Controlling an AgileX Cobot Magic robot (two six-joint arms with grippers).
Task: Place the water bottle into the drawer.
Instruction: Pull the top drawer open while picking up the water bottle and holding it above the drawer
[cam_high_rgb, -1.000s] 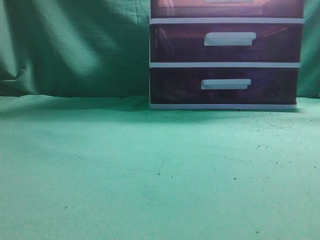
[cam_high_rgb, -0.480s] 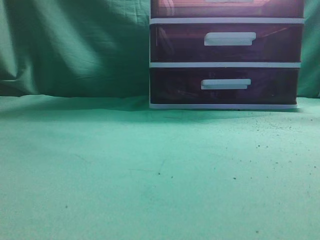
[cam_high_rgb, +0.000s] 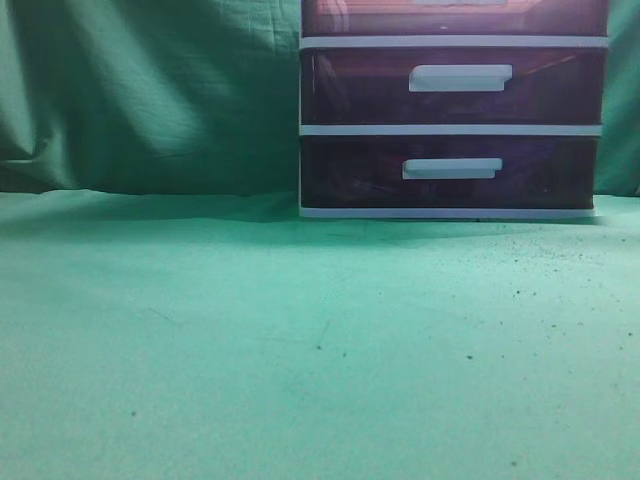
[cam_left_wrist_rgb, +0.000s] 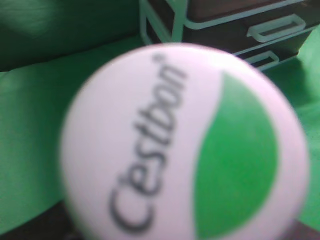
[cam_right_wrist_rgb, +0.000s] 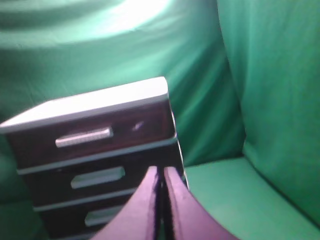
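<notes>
The water bottle's white and green cap (cam_left_wrist_rgb: 185, 145), printed "C'estbon", fills the left wrist view, close and blurred. It hides my left gripper's fingers, and the bottle hangs above the table in front of the drawer unit (cam_left_wrist_rgb: 240, 25). The dark drawer unit (cam_high_rgb: 450, 130) with white handles stands at the back right of the exterior view, all its visible drawers shut. Neither the bottle nor either gripper shows in that view. My right gripper (cam_right_wrist_rgb: 161, 172) is shut and empty, pointing at the drawer unit (cam_right_wrist_rgb: 95, 145).
A green cloth covers the table (cam_high_rgb: 300, 340) and hangs as a backdrop (cam_high_rgb: 150, 90) behind it. The unit stands against the backdrop.
</notes>
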